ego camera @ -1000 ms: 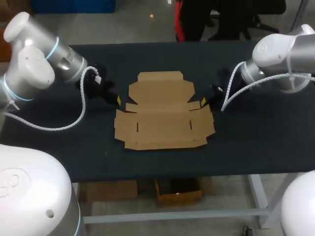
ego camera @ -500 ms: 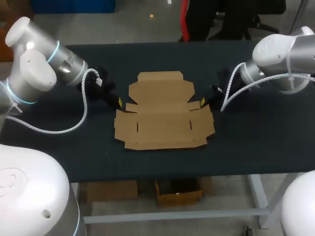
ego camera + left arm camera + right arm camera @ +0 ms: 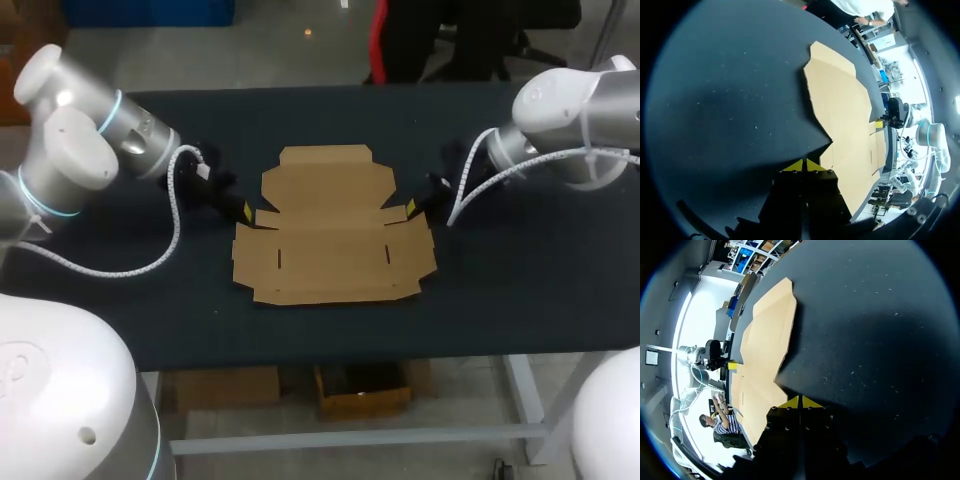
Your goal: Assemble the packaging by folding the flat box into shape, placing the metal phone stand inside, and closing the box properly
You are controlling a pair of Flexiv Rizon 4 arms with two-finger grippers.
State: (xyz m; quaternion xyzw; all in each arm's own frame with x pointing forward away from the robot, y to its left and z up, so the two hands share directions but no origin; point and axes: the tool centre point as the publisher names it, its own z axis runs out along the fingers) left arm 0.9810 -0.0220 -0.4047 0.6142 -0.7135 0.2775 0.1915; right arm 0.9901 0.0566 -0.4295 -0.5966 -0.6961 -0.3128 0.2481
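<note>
A flat, unfolded cardboard box [image 3: 331, 228] lies in the middle of the black table. My left gripper [image 3: 243, 209] rests low at the box's left edge, shut with nothing held; in the left wrist view its yellow tips [image 3: 804, 165] meet just beside the cardboard [image 3: 850, 125]. My right gripper [image 3: 411, 208] sits at the box's right edge, also shut and empty; in the right wrist view its tips [image 3: 800, 402] touch each other next to the cardboard [image 3: 762, 347]. No metal phone stand is visible in any view.
The black table [image 3: 520, 290] has bare surface all around the box, in front and to both sides. My other arm's gripper [image 3: 892, 112] shows across the box in the left wrist view.
My left arm has shifted slightly, bringing its gripper a little closer to the box's left edge. The right arm and the box have not moved.
</note>
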